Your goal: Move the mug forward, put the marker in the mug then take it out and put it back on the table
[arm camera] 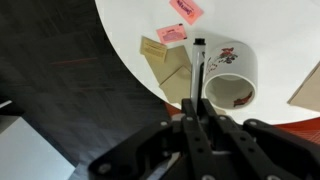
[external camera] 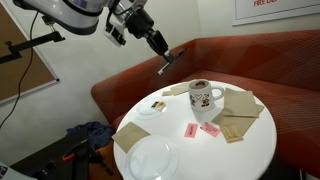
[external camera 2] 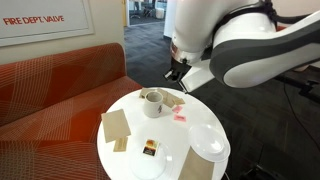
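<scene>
The white mug (external camera: 201,96) with a dark and red print stands on the round white table (external camera: 240,145), upright, near its far side. It also shows in an exterior view (external camera 2: 152,102) and in the wrist view (arm camera: 231,79). My gripper (external camera: 163,60) is shut on the black marker (arm camera: 196,70) and holds it in the air above and to the side of the mug. In the wrist view the marker sticks out from between the fingers (arm camera: 194,112), and its tip points past the mug's rim. The marker (external camera: 167,64) is clear of the mug.
Brown napkins (external camera: 241,103) lie around the mug, and pink packets (external camera: 209,130) lie beside it. A white plate (external camera: 152,157) and a small saucer (external camera: 152,108) are on the table. A red sofa (external camera: 270,65) curves behind it.
</scene>
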Robot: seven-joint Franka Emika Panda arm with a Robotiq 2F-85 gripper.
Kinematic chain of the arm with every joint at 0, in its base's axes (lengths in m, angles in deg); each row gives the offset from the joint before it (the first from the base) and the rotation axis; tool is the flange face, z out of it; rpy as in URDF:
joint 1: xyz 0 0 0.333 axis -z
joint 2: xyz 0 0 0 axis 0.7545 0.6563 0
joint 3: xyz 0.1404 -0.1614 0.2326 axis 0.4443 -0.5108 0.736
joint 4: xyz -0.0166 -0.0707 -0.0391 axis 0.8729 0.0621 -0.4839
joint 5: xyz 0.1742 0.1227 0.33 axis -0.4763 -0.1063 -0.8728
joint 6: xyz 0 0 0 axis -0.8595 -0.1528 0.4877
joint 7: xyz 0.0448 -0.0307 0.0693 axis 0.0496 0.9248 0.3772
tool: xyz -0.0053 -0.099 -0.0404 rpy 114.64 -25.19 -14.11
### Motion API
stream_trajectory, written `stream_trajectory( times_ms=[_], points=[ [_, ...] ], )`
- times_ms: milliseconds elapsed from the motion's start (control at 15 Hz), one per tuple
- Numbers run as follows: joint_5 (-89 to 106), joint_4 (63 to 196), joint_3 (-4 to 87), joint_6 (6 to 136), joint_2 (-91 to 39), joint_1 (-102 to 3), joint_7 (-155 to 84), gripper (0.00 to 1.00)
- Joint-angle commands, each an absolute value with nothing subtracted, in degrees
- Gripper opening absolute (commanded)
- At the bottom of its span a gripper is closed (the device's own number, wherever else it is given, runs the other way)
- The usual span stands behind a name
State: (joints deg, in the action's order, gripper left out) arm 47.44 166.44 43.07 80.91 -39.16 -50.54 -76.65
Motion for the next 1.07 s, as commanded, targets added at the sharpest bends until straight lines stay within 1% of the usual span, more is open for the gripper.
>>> stream_trajectory(
  times_ms=[0, 600, 667, 733, 1000],
  points=[
    [57.8, 164.3, 43.3, 80.3, -37.0, -51.6, -92.3, 0.03],
    [82.4, 161.7, 44.5, 75.9, -30.2, -54.3, -130.8, 0.03],
    [83.8, 161.9, 44.9, 75.7, -29.8, -54.3, -132.9, 0.03],
    [81.2, 162.8, 45.1, 77.8, -30.8, -53.0, -128.4, 0.11],
    [82.6, 162.5, 45.7, 77.2, -29.7, -53.1, -131.2, 0.11]
  ],
)
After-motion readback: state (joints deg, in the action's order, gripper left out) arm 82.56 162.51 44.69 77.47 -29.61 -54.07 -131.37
